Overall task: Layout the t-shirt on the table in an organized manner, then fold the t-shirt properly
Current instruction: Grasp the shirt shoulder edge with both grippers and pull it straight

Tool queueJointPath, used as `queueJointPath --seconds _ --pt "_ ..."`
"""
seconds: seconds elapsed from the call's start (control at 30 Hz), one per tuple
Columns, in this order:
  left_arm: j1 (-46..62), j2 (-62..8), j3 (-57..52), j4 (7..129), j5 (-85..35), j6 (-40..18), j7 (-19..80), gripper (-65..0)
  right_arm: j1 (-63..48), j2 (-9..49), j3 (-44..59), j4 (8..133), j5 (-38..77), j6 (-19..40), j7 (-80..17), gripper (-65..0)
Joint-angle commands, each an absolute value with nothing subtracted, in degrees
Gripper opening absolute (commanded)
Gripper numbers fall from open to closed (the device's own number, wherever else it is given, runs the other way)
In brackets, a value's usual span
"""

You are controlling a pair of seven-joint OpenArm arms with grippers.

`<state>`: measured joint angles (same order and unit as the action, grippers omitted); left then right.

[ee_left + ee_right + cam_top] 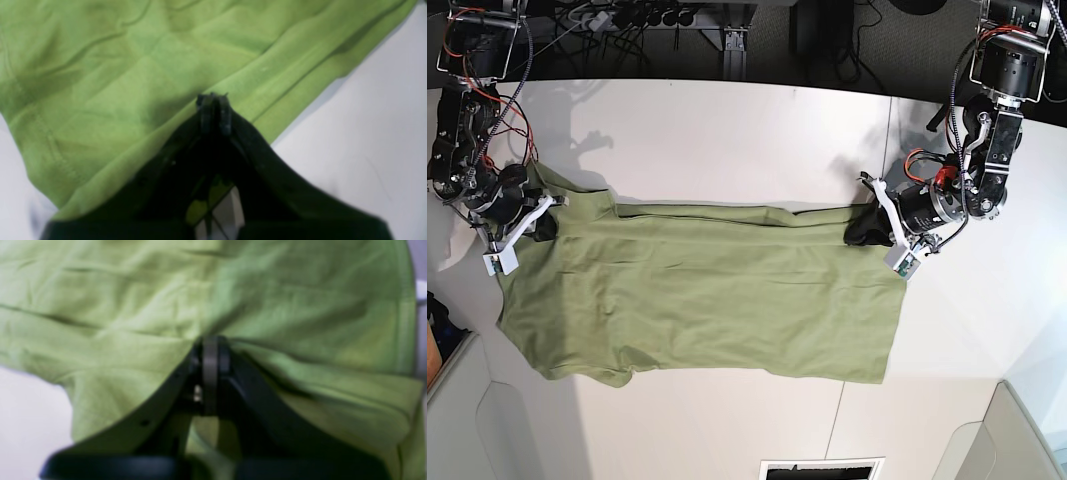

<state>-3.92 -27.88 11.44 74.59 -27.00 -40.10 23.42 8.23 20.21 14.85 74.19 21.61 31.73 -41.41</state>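
- At the base view's left edge we see the right gripper (pixel 545 228) clenched on the t-shirt (pixel 707 300), at the shoulder end of the cloth; its wrist view shows the jaws pressed together with green fabric bunched around the tips (pixel 210 350)
- The olive-green t-shirt lies spread lengthwise across the middle of the white table (pixel 727 130), its far edge folded over in a narrow band, the body mostly flat with soft wrinkles
- On the right we see the left gripper (pixel 862 235) pinching the far corner of the hem; its wrist view shows the black jaws closed on the shirt's folded edge (pixel 213 103), with bare table beside it (pixel 367 133)
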Motion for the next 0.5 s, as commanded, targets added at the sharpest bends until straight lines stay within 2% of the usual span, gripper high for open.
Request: queueJointPath --seconds 0.0,0.27,0.47 --pt "-4.25 -28.49 11.40 74.87 -25.87 -40.00 24.69 -63.5 8.19 21.23 14.98 74.78 22.37 31.68 -42.26 -65.0" --pt "3.79 -32.84 11.40 78.39 -29.61 -40.00 25.58 -63.5 -1.89 23.31 15.16 82.59 27.68 31.70 -45.93 -65.0" --pt "12.21 -35.92 10.66 87.05 -31.94 -40.00 25.54 -63.4 -8.34 23.99 16.53 88.82 27.90 31.70 -46.57 -65.0"
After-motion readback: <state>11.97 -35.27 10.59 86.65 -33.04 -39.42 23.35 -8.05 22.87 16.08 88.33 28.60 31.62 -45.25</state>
